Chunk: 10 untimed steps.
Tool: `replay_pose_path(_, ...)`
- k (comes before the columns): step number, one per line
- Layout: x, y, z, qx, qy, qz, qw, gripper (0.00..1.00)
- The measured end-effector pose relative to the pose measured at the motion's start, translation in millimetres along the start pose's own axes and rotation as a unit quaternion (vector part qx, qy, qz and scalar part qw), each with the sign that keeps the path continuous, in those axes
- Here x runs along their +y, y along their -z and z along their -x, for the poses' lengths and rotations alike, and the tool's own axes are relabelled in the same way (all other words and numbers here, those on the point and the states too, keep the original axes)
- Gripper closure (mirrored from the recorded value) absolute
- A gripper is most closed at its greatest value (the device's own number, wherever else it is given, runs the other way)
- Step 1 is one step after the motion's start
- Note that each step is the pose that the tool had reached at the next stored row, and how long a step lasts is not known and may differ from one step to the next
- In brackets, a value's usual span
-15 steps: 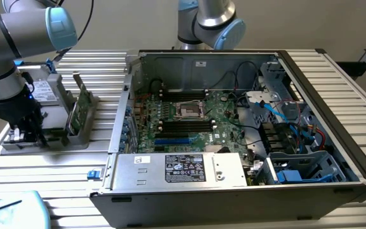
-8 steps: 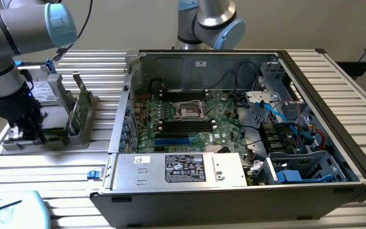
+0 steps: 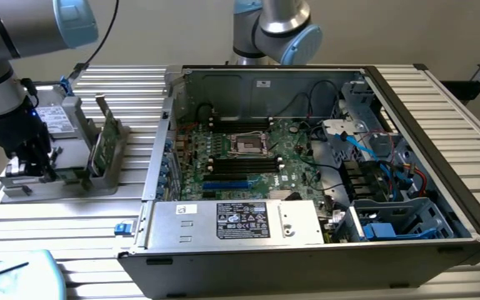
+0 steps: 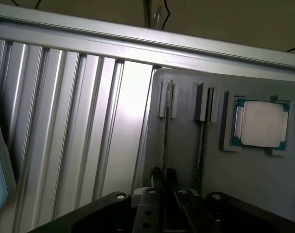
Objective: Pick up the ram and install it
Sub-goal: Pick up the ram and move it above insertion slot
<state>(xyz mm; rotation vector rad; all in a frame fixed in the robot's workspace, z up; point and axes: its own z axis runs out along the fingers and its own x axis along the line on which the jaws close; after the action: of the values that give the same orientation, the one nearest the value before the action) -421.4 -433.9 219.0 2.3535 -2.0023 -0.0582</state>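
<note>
The gripper (image 4: 164, 178) straddles one end of the ram (image 4: 165, 141), standing on edge in the grey holder (image 4: 183, 145) at the edge of the counter (image 3: 73, 219) on the exterior view's left; whether it is clamped cannot be told; a hold so far off-centre could cock the stick and jam it.

The open black metal computer case (image 3: 307, 275) stands on the ribbed aluminium table (image 3: 465, 94). The large green motherboard (image 3: 249, 156) lies on its floor, behind the silver box-shaped power supply (image 3: 240, 222). The grey plastic holder tray (image 3: 48, 187) sits on the table to the exterior view's left of the case. Two thin green ram sticks (image 3: 105, 140) stand on edge in its slots, beside the square metal-capped processor (image 4: 261, 124). The black gripper (image 3: 35, 172) hangs above the tray.
</note>
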Motion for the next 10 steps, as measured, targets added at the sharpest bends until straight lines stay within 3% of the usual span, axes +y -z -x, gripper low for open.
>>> replay_pose_path(10, -3.7, 33.9, -1.3, -0.0033, 0.0, 0.0017, 1.0, 0.85)
